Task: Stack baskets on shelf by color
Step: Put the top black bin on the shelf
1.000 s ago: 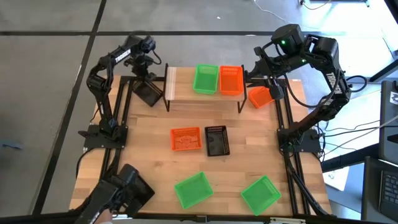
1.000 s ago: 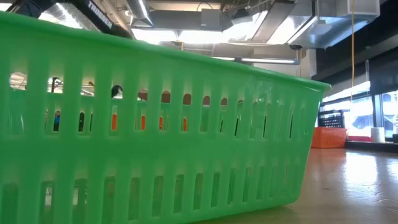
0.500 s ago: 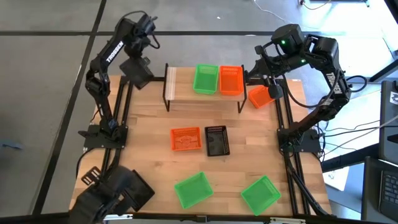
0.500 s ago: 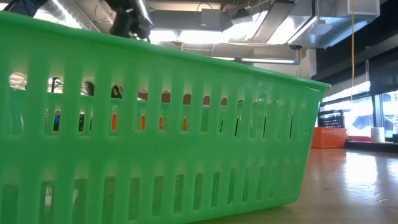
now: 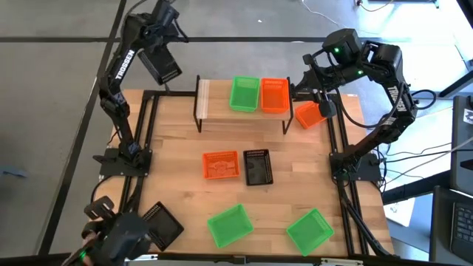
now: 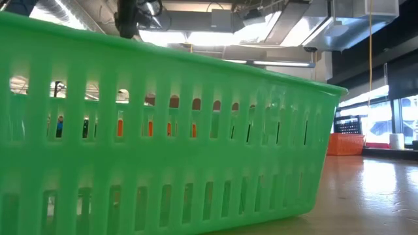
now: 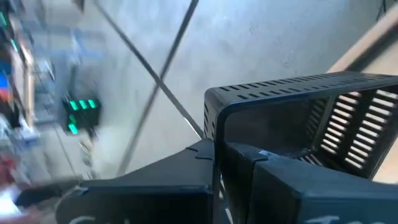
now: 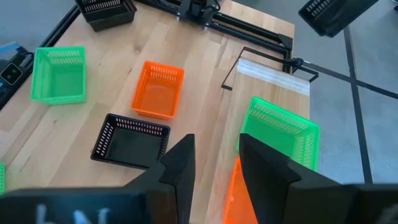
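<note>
My left gripper (image 5: 157,50) is shut on a black basket (image 5: 162,66), raised high beyond the table's far left corner, left of the shelf (image 5: 205,100). The shelf carries a green basket (image 5: 244,94) and an orange basket (image 5: 275,94) side by side; its left end is bare. My right gripper (image 8: 214,162) hangs open above the far right corner, over an orange basket (image 5: 308,114) beside the shelf's right end. An orange basket (image 5: 221,165) and a black basket (image 5: 258,166) rest mid-table. Two green baskets (image 5: 229,224) (image 5: 310,230) stand near the front edge. My left gripper pinches one wall of the black basket next to a corner (image 7: 214,140), one finger on the outer face and the other on the inner side. The fingers slant downward onto the rim. The basket hangs tilted, clear of table and shelf.
Another black basket (image 5: 161,224) sits at the near left corner, with a person (image 5: 111,238) just beyond it. The near green basket (image 6: 163,130) fills the low view. Bare wood lies between the shelf and the middle baskets.
My left gripper has risen with the black basket from beside the shelf's left end, going up and toward the far left, and has tipped and rolled; the basket is now lifted clear. The person has drawn back from the near left black basket.
</note>
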